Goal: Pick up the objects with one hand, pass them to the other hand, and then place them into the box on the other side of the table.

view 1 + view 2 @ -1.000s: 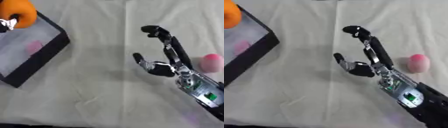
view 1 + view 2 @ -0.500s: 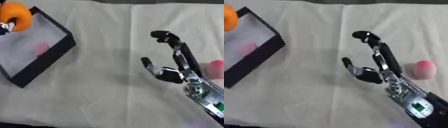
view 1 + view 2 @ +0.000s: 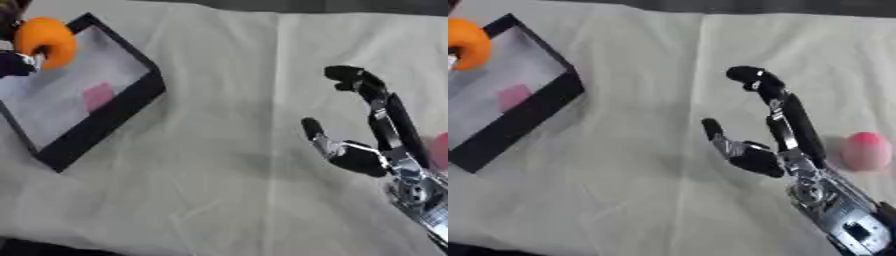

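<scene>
Overhead: left robot hand (image 3: 16, 62) grasps orange ball (image 3: 45, 41) above box (image 3: 112, 118); right robot hand (image 3: 776, 150) released. Ball looks smooth, light, roll-prone; cradle around its middle.

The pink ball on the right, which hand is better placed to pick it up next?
The right hand. It is open, holds nothing, and the pink ball lies just beside it. The left hand is across the table over the box, holding an orange object.
</scene>
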Tool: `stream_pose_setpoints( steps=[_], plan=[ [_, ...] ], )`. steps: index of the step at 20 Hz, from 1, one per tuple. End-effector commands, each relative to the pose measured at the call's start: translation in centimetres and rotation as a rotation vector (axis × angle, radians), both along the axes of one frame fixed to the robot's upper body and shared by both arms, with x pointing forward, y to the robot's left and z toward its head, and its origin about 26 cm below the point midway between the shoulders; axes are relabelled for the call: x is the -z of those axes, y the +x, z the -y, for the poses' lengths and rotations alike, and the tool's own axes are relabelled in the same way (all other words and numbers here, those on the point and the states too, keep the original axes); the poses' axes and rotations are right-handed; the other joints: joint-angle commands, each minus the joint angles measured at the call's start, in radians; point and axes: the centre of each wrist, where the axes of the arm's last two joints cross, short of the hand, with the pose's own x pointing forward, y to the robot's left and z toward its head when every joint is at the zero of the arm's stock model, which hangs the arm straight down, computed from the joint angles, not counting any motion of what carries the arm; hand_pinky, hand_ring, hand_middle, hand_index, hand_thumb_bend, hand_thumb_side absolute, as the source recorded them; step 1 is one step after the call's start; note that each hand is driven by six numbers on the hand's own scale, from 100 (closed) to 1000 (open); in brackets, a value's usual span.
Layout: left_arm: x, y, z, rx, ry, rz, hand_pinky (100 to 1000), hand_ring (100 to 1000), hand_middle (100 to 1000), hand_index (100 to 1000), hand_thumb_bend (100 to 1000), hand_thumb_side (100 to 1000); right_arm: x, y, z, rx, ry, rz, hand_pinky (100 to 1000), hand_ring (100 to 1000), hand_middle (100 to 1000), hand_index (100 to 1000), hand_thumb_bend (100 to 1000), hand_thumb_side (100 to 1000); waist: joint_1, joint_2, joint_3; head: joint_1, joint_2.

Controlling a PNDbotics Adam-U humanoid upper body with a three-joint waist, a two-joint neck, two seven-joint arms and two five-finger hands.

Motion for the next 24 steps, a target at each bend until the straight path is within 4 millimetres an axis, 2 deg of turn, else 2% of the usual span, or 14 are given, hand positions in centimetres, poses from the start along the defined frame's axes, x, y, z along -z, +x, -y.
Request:
stream_pose_setpoints(
  steps=[1,2,3,4,6,10,12,15,18,19,20,21,22,24],
  plan=[
    [-0.8,0.1,-1.2,-0.038,0.026,0.030,847,613,531,586,174,100,-0.6,-0.1,-0.1,-0.004,-0.008,0.024,775,859,808,846,362,479,-0.011,-0.006,-0.002,0.006,-0.010],
    [-0.7,0.2,-1.3,-0.043,0.037,0.025,876,662,593,672,253,100,-0.6,-0.1,-0.2,-0.003,-0.007,0.023,774,859,808,846,363,478,-0.011,-0.005,-0.003,0.005,-0.009],
    [-0.6,0.2,-1.4,-0.045,0.051,0.020,890,687,621,705,297,116,-0.6,-0.1,-0.2,-0.002,-0.006,0.022,774,859,808,846,363,478,-0.011,-0.005,-0.005,0.003,-0.008],
    [-0.5,0.3,-1.5,-0.046,0.064,0.017,908,723,667,754,366,204,-0.6,-0.1,-0.2,-0.001,-0.005,0.022,774,859,808,846,363,479,-0.010,-0.004,-0.005,0.002,-0.007],
    [-0.4,0.3,-1.6,-0.051,0.087,0.015,926,762,716,806,540,462,-0.6,-0.1,-0.2,0.000,-0.003,0.021,774,859,808,846,364,479,-0.010,-0.004,-0.007,0.000,-0.006],
    [-0.5,0.2,-1.7,-0.058,0.118,0.033,937,780,736,840,715,635,-0.6,-0.1,-0.2,0.003,-0.003,0.020,774,859,808,847,364,479,-0.008,-0.006,-0.007,-0.003,-0.005],
    [-0.6,0.2,-1.6,-0.054,0.121,0.041,939,778,735,838,727,653,-0.5,-0.2,-0.1,0.006,-0.003,0.015,774,859,808,846,365,478,-0.008,-0.008,-0.007,-0.004,-0.004],
    [-1.2,0.2,-1.4,-0.045,0.097,0.062,949,771,730,834,677,647,-0.4,-0.2,0.0,0.009,-0.005,0.012,775,859,809,846,366,476,-0.007,-0.014,-0.005,-0.020,0.002],
    [-2.5,-0.1,-0.7,-0.036,0.049,0.107,959,753,717,824,458,621,-0.3,-0.3,0.1,0.011,-0.008,0.012,776,860,801,847,368,470,-0.006,-0.022,-0.003,-0.055,0.016],
    [-3.1,-0.3,-0.2,-0.023,0.024,0.125,964,747,712,818,377,594,-0.3,-0.3,0.2,0.013,-0.010,0.011,776,860,800,847,369,468,-0.006,-0.025,-0.003,-0.072,0.022],
    [-3.7,-0.5,0.3,-0.006,-0.005,0.142,968,735,700,807,249,541,-0.2,-0.4,0.3,0.015,-0.011,0.010,777,860,800,847,372,464,-0.006,-0.029,-0.003,-0.092,0.028],
    [-4.4,-0.9,1.0,0.018,-0.036,0.161,970,722,688,798,177,523,-0.1,-0.4,0.4,0.019,-0.013,0.008,777,861,799,847,376,460,-0.005,-0.033,-0.003,-0.117,0.034],
    [-5.0,-1.2,1.6,0.041,-0.064,0.175,971,708,676,785,124,509,-0.1,-0.5,0.5,0.022,-0.013,0.007,778,862,800,847,380,453,-0.005,-0.036,-0.003,-0.137,0.039],
    [-6.6,-2.2,3.3,0.113,-0.121,0.212,973,693,659,772,100,497,0.0,-0.6,0.8,0.031,-0.018,0.002,780,866,801,848,390,432,-0.004,-0.046,-0.007,-0.185,0.050]
  ],
)
